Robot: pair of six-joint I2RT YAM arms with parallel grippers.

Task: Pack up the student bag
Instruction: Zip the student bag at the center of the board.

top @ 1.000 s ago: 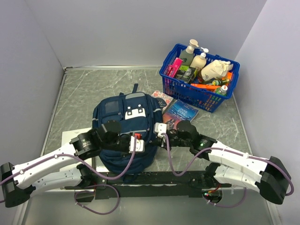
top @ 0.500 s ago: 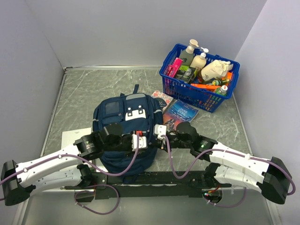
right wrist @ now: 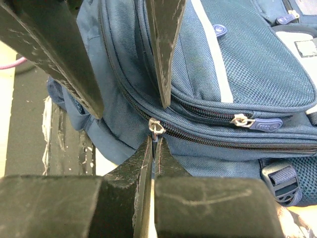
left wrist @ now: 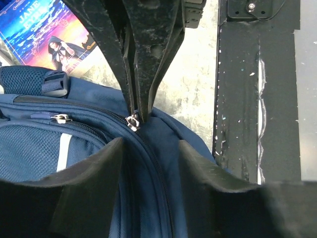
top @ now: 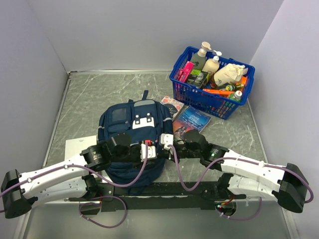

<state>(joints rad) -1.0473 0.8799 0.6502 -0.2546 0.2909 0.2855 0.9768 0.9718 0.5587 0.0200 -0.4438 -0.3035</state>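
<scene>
The student bag, navy blue with grey trim, lies flat on the table in front of both arms. My right gripper is shut on a metal zipper pull at the bag's near right corner, which also shows in the left wrist view as the zipper pull. My left gripper is open and straddles the zip seam just behind that pull, with navy fabric between its fingers but not pinched. From above, the left gripper and right gripper nearly meet tip to tip.
A blue plastic basket full of bottles and packets stands at the back right. A blue book and a pink packet lie between basket and bag. A white sheet sits left of the bag. A black strip runs along the near edge.
My left gripper has opened wider. The right gripper has barely moved, still shut on the zipper pull.
</scene>
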